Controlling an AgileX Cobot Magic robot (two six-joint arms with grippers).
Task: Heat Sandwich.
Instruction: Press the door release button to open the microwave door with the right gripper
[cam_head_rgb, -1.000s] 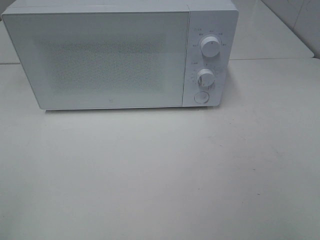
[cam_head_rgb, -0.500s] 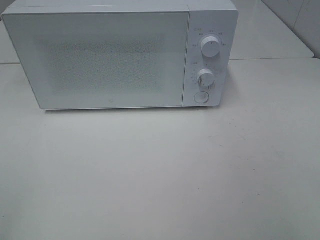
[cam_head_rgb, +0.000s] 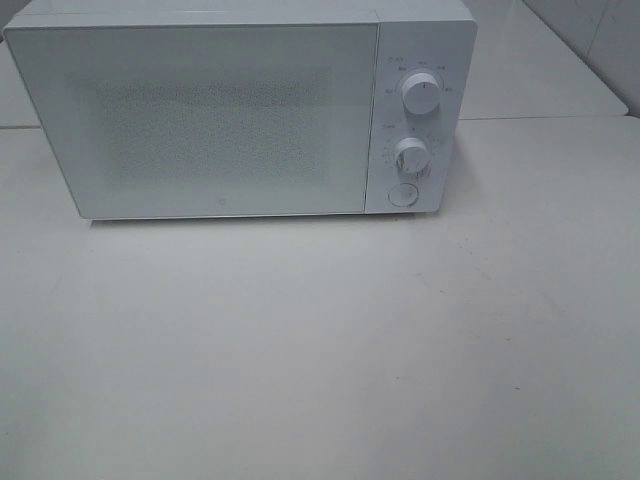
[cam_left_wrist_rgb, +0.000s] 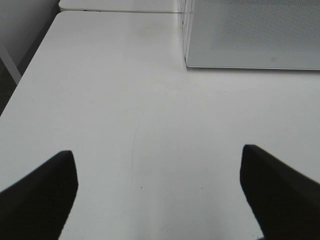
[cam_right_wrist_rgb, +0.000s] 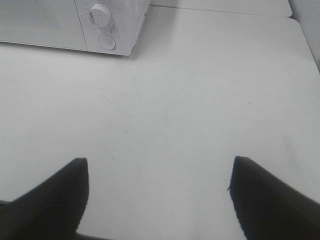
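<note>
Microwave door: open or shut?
Shut. The door lies flush with the control panel in the high view, no gap at its edge.

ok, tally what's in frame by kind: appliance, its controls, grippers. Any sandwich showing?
Microwave: 1, door shut
Knobs: 2, upper knob and lower knob
Round button: 1
Grippers: 2, left gripper and right gripper, both open, holding nothing
Sandwich: 0 in any view
Total: 6

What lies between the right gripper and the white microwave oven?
Bare white tabletop only, from the open right gripper to the white microwave oven, shown in the right wrist view.
</note>
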